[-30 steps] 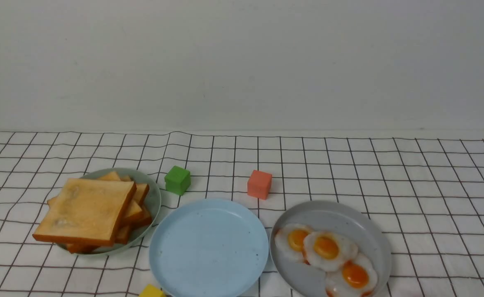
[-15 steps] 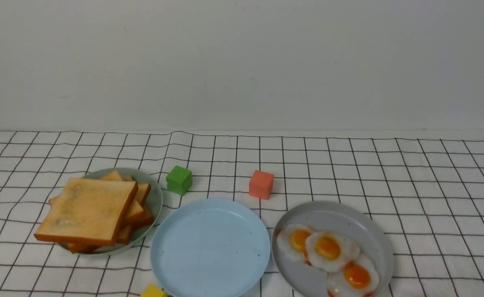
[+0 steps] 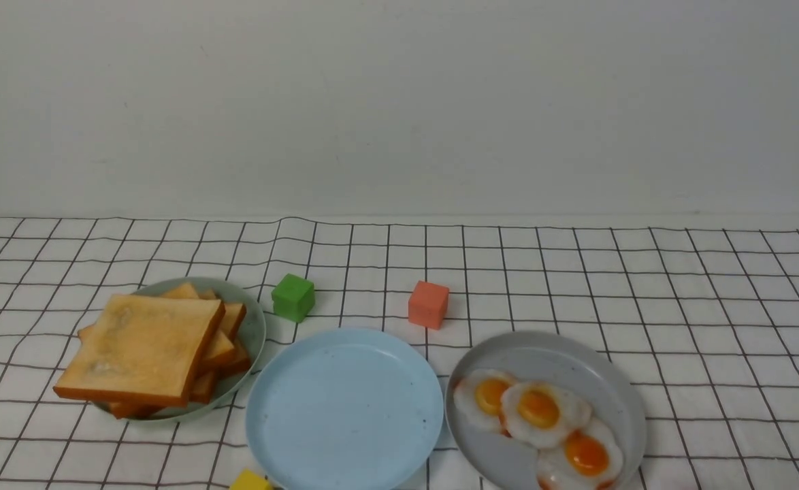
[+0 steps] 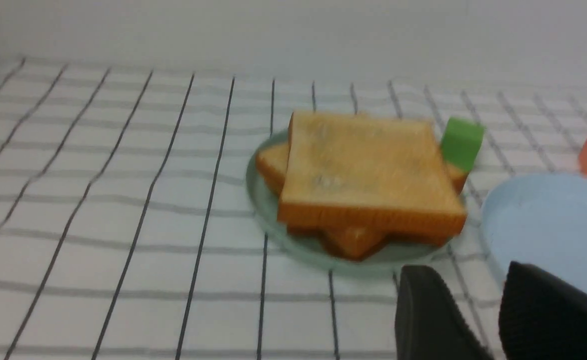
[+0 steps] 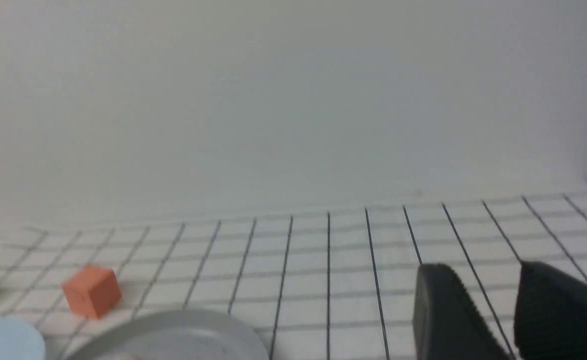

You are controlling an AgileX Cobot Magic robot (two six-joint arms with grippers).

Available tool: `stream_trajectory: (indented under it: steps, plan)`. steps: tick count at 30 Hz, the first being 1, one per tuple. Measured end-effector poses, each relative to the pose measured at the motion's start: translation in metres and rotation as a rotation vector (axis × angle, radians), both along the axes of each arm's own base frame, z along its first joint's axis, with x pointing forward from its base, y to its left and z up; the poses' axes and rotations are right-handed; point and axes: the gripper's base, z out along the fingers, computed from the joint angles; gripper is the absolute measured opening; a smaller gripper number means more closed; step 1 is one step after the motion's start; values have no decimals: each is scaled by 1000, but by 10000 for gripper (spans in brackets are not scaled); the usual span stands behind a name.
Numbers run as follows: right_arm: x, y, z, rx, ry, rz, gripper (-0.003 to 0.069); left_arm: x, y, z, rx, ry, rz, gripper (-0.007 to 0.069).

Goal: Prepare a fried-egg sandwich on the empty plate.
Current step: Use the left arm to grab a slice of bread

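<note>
**Three plates, three eggs and a toast pile before your two open grippers**

You have three round plates on the white cloth [image 3: 733, 299], which is ruled with thin, slightly wavy dark lines. The light-blue plate [image 3: 345, 408], shallow, smooth and faintly specked, sits bare in the middle, between the other two. To its left you see the pale green plate [image 3: 258, 333], with the toast slices [image 3: 144, 347] heaped on it at differing angles. You can pick out one broad, square slice on top, overhanging the rim, and several below; you cannot tell the full count. Their faces are golden and lightly mottled, their crusts darker brown

To the right, the grey plate [image 3: 610, 388] carries three fried eggs [image 3: 539, 408], glossy, with uneven white edges and domed orange yolks, clustered with their edges meeting or overlapping

You also have three plain cubes: a green cube [image 3: 293, 298] and a coral cube [image 3: 429, 304] beyond the light-blue plate, and a yellow cube [image 3: 250, 481] near its closer left edge, partly cut off by your front view

Your left gripper [image 4: 466, 270] has its two dark, ribbed fingers apart, gripping nothing. Your right gripper [image 5: 486, 267] likewise stands open, its fingers apart around nothing
</note>
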Motion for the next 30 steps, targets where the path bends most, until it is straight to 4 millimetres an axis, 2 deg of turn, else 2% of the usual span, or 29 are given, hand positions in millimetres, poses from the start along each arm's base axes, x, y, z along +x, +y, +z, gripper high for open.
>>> stream_trajectory:
  steps: [3,10,12,16,18,19,21,24,25,27,29,30]
  plan:
    - [-1,1,8,32,-86,11,241,0,-2,10,-15,-108,-20,238]
    - [-5,2,25,174,-274,58,241,0,-3,16,-29,-181,-34,238]
    - [-8,3,33,219,-365,85,241,-1,-4,24,-103,-261,-50,238]
    - [-17,3,56,270,-525,127,241,-11,-5,53,-325,-544,-120,238]
    - [-26,2,81,301,-605,140,241,-18,-3,75,-383,-656,-141,238]
    - [-33,1,100,322,-656,148,241,-24,-2,89,-402,-703,-148,238]
    - [-42,0,129,349,-705,154,241,-35,-1,125,-413,-779,-160,238]
    - [-48,-1,185,355,-700,152,241,-43,1,181,-410,-797,-159,238]
    - [-50,-1,199,350,-688,148,241,-42,1,192,-413,-772,-153,238]
    - [-42,0,229,309,-586,116,241,-34,1,233,-439,-672,-133,238]
    - [-35,-1,248,258,-470,69,241,-18,0,250,-472,-508,-101,238]
    - [-24,-2,252,238,-393,41,241,-9,-1,256,-480,-451,-89,238]
